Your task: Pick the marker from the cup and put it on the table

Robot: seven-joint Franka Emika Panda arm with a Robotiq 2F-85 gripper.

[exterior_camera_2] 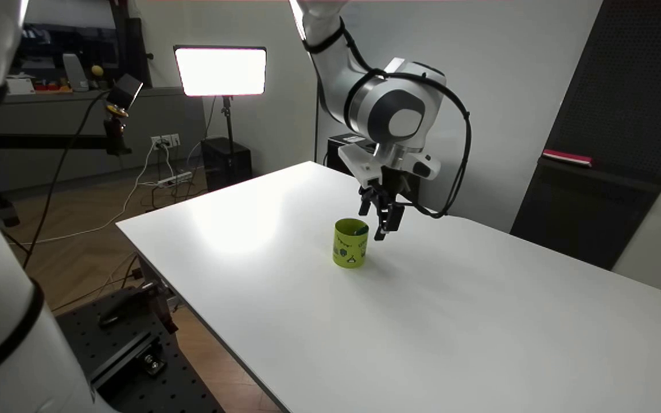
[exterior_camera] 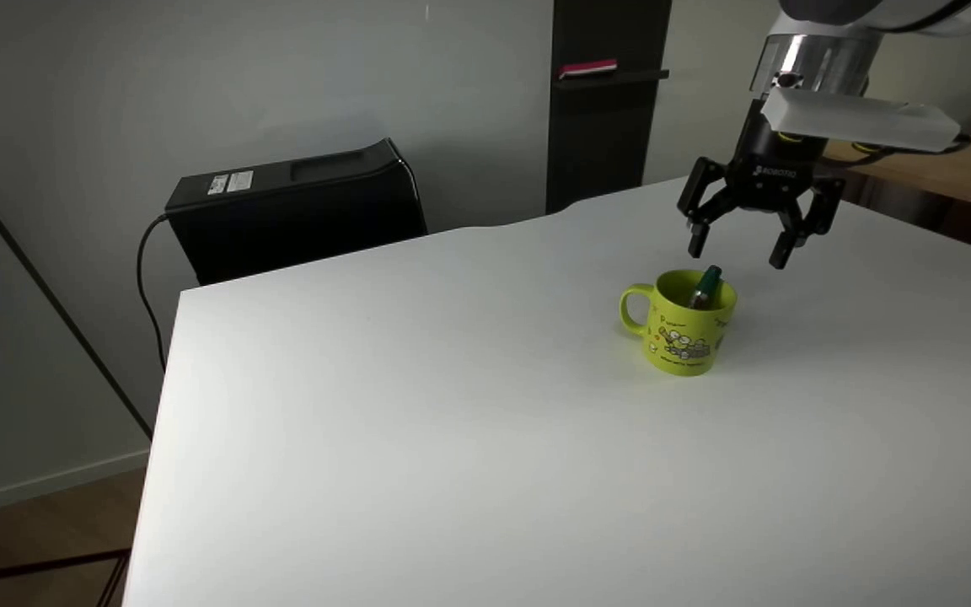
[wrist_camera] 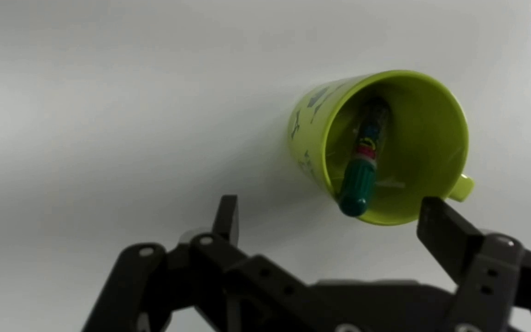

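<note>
Leaning inside the yellow-green cup (exterior_camera: 688, 341), the marker (wrist_camera: 366, 150) sits near the end effector (exterior_camera: 738, 250), apart from it.
In the wrist view, its green cap (wrist_camera: 358, 184) pokes past the rim, toward the end effector's two fingers (wrist_camera: 447, 240), which stand wide apart, one to each side; in an exterior view, the arm (exterior_camera_2: 339, 77) reaches down from above, bent at the wrist, the end effector pointing downward over the white surface (exterior_camera_2: 479, 321) beside the cup.
</note>
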